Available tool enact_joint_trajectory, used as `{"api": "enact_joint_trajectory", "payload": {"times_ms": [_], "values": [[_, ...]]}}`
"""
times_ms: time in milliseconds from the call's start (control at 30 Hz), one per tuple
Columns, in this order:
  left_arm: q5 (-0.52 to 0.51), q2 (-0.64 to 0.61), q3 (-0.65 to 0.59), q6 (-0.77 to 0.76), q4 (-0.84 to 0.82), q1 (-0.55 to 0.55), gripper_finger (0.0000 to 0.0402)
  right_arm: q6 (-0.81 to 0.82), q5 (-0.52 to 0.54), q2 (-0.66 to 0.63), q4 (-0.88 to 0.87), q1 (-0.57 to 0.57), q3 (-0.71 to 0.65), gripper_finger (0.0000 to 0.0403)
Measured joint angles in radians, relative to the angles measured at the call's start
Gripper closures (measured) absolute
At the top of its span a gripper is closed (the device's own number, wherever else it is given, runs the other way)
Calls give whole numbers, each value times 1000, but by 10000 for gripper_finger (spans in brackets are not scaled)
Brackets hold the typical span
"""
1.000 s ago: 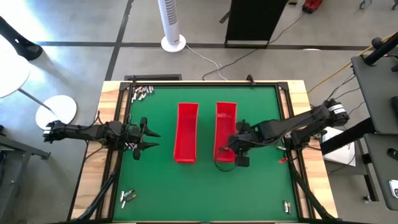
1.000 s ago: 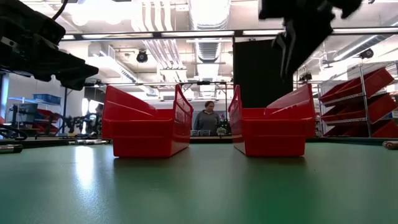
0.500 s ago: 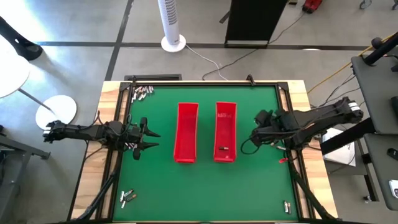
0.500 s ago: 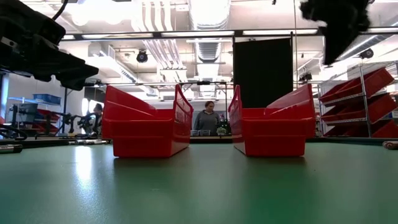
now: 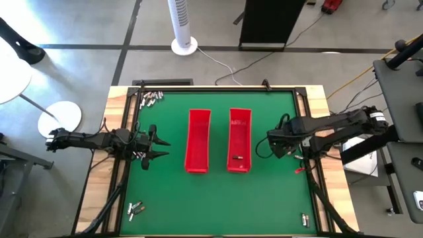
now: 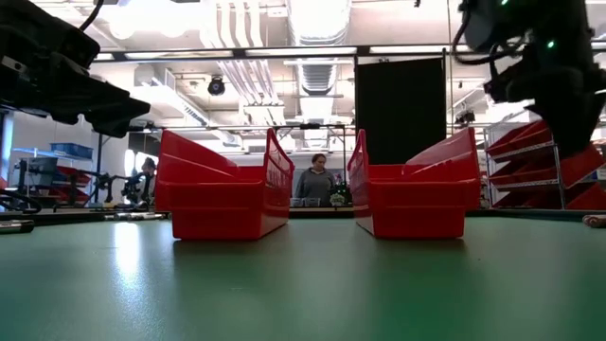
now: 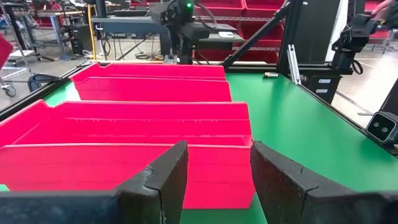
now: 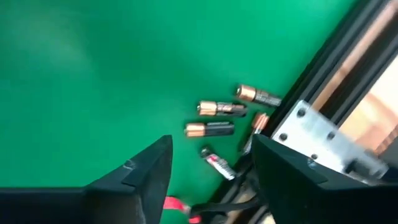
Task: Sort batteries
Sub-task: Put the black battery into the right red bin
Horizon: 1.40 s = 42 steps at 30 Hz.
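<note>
While the empty right gripper (image 8: 208,165) hovers with fingers apart, the batteries (image 8: 209,129) look small, hard, slick — best pinched across mid-body; left gripper (image 7: 214,177) waits agape.

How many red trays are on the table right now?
2. The left red tray and the right red tray stand side by side, apart, mid-table on the green mat. Nothing suggests another is hidden.

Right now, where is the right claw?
In the high view the right claw hangs empty above the green mat, right of the right-hand red tray and apart from it, near the table's right edge.
</note>
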Motion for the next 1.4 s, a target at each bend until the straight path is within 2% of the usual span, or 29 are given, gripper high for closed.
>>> {"api": "enact_joint_trajectory", "payload": {"times_ms": [267,500,733,1067,1267,1400], "values": [[0,0,0,0,0,0,247,-443,-42,1,0,-197,-7,181],[0,0,0,0,0,0,247,-536,-45,5,-10,-385,-31,199],[0,0,0,0,0,0,247,-744,-67,49,-19,-535,-65,209],[0,0,0,0,0,0,247,-815,-102,216,-16,-719,-78,209],[0,0,0,0,0,0,247,-692,-106,313,5,-758,-79,207],[0,0,0,0,0,0,247,-678,-207,362,42,-768,-79,208]]}}
